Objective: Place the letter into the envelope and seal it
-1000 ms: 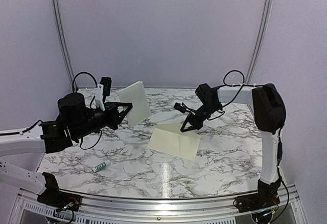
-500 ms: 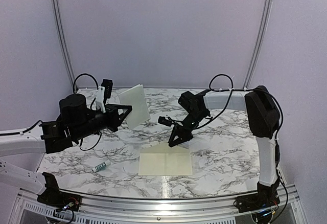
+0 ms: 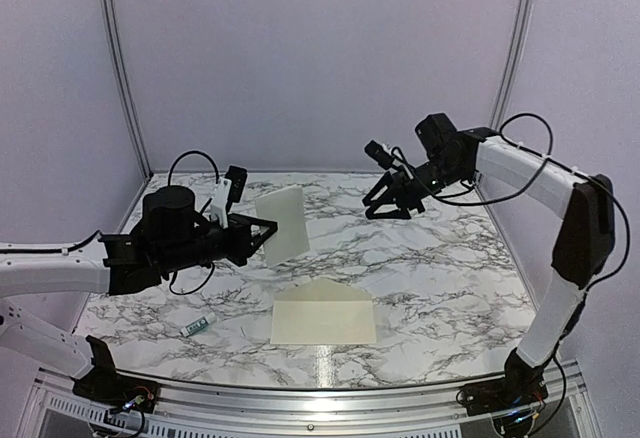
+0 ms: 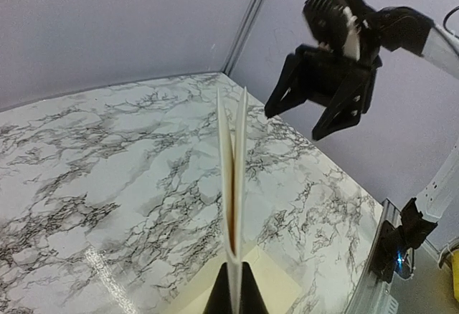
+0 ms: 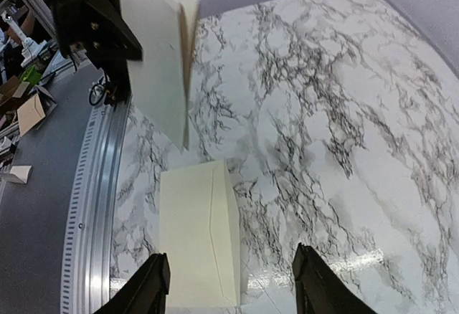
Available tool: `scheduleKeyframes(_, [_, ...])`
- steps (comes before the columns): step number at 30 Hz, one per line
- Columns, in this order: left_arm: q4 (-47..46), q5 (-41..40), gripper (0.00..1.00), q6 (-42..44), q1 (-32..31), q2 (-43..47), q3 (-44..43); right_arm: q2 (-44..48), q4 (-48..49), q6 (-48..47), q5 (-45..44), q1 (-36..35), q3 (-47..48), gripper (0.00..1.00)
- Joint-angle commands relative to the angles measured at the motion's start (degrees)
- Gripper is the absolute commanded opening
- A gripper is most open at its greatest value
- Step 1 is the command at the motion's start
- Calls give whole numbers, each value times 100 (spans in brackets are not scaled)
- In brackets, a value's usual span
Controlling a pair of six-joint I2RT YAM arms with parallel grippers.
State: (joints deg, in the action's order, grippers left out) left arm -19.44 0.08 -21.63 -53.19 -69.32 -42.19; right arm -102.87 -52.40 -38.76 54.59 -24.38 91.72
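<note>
one letter (image 3: pixel 283 220) clenched in left end effector (image 3: pixel 268 238); one envelope (image 3: pixel 323 313) lying flat; right end effector (image 3: pixel 390 208) released, empty.

Left wrist view only gets the letter (image 4: pixel 233 178) edge-on, so neither face shows, and the envelope (image 4: pixel 269 282) is just a sliver at the bottom edge. The right gripper (image 5: pixel 229 253) has its jaws chopped off by the bottom of its own view. The small tube (image 3: pixel 195 326), lower left of the top view, is too tiny to read.

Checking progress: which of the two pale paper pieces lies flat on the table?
The cream envelope, flat on the marble table. The whiter letter is held upright in the air by the left fingers.
</note>
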Motion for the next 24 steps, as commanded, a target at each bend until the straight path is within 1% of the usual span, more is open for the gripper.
scheduleKeyframes(1, [-565,734,0,20,19,-355,-391,798,873,909,743,-124,-617,58])
scheduleKeyframes(4, [-1022,995,0,-114,14,-679,-478,1148,1588,1517,839,-128,-1050,62])
scheduleKeyframes(5, [-1152,1097,0,-166,18,-787,-532,1239,1898,1977,747,-128,-1196,62])
scheduleKeyframes(7, [-1454,1336,0,-278,17,-1077,-672,1384,2431,2465,623,-115,-1501,62])
scheduleKeyframes(10, [-1904,1745,0,-456,6,-1392,-820,1470,2971,2836,1048,-110,-1797,62])
scheduleKeyframes(14, [-2214,2173,0,-581,-27,-1717,-1066,1343,3245,3158,1540,-118,-1846,64])
scheduleKeyframes(17, [-2243,2271,0,-647,-54,-1860,-1228,1307,3401,3296,1871,-136,-1873,66])
scheduleKeyframes(22, [-2355,2299,0,-755,-64,-1975,-1289,1443,3909,3577,1944,-331,-2112,66])
scheduleKeyframes(24, [-2440,2316,0,-834,-63,-2009,-1304,1460,3975,3601,1934,-435,-2171,63])
